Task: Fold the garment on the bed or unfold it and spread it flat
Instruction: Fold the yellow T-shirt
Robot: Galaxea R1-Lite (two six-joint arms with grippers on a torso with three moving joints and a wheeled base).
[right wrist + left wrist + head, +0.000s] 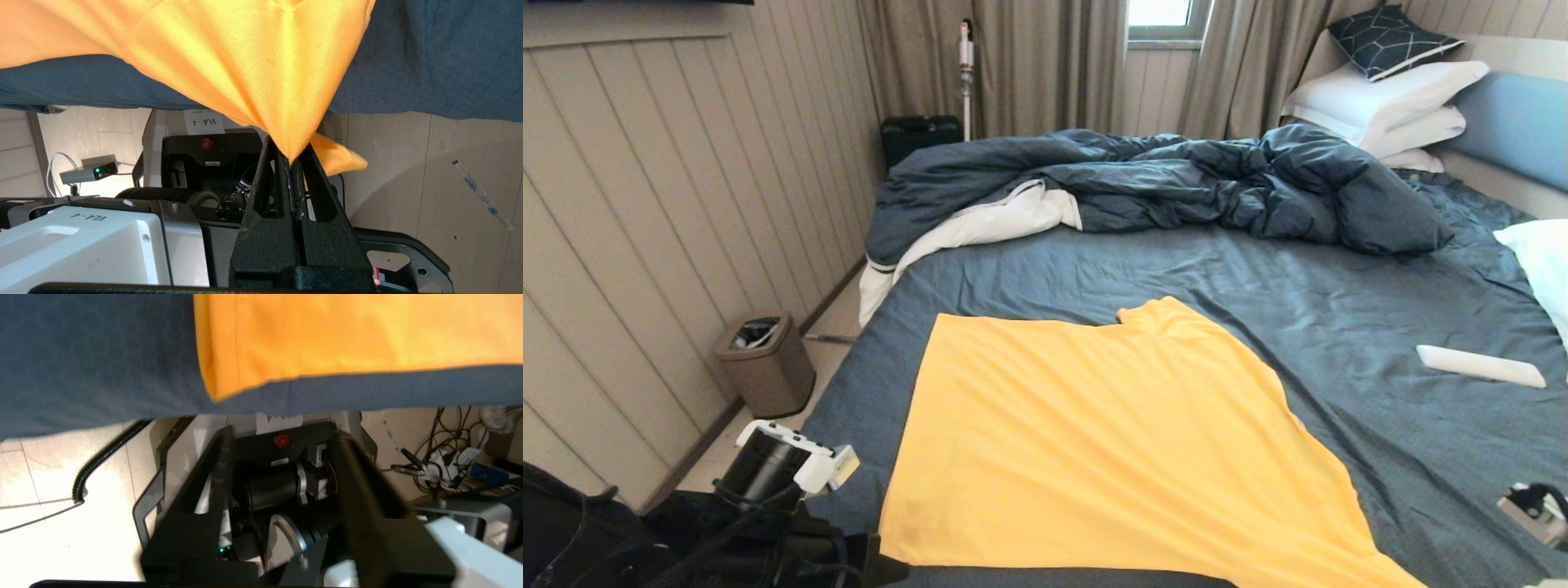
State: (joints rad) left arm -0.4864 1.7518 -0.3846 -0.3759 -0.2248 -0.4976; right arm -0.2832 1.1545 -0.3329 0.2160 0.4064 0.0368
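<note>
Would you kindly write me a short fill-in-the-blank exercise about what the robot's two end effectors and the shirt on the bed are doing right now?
1. The right end effector is shut on a corner of the plain bright ____ T-shirt.
2. The left end effector stands ____, holding nothing, just off the bed's near edge.
3. The T-shirt lies on the wrinkled dark blue-grey ____ of the bed.
4. A small brown ____ stands on the floor by the panelled wall.

Missing words: yellow; open; sheet; bin

Yellow garment [1111,441] spread flat at the bed's [1339,310] near edge; rumpled duvet [1176,180] along its far edge; white remote [1478,365] at the right.
</note>
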